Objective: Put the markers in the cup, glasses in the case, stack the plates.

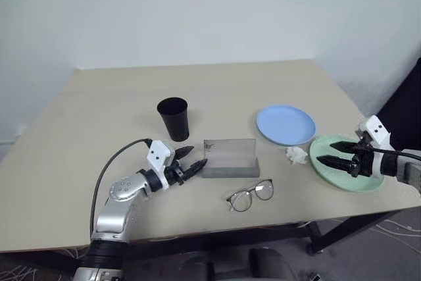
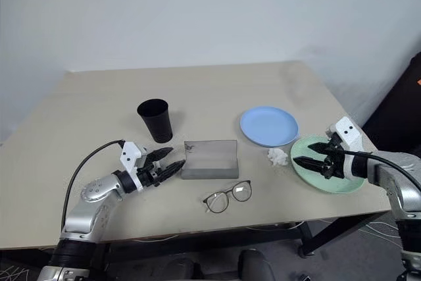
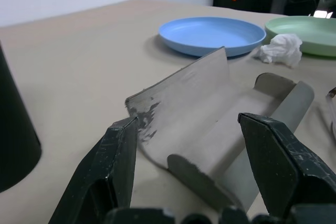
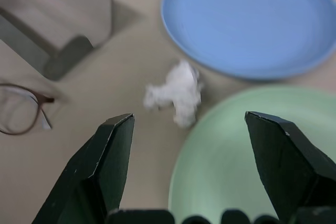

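**While both tools are hanging open, three slips are waiting**

While the left tool point(image 1: 189, 162) is hovering released just beside the open end of the grey rectangular hinged case point(image 1: 229, 158), its lid is standing upright on the beige worktop point(image 1: 99, 110), and a careless nudge from the fingers could be pushing the case along or knocking the lid shut. The round-lensed, thin dark metal-framed glasses point(image 1: 250, 195) are lying just in front of the case near the worktop's front edge; a clumsy pinch on so slight a frame risks flicking them over that edge or bending an arm.

The right tool point(image 2: 308, 153) is spread wide and holding nothing, poised over the left part of the mint green shallow plastic plate point(image 2: 342, 182). That plate is sitting close to the worktop's corner, so a downward press on its rim may be tipping it or sliding it off. The small crumpled white tissue point(image 2: 278, 156) is lying between it and the light blue round plate point(image 2: 268, 126), and could be getting trapped when one plate goes onto the other.

The black tapered plastic cup point(image 1: 173, 118) is standing upright behind the left tool, near enough for a swinging wrist to topple it. I cannot see any markers on the worktop.
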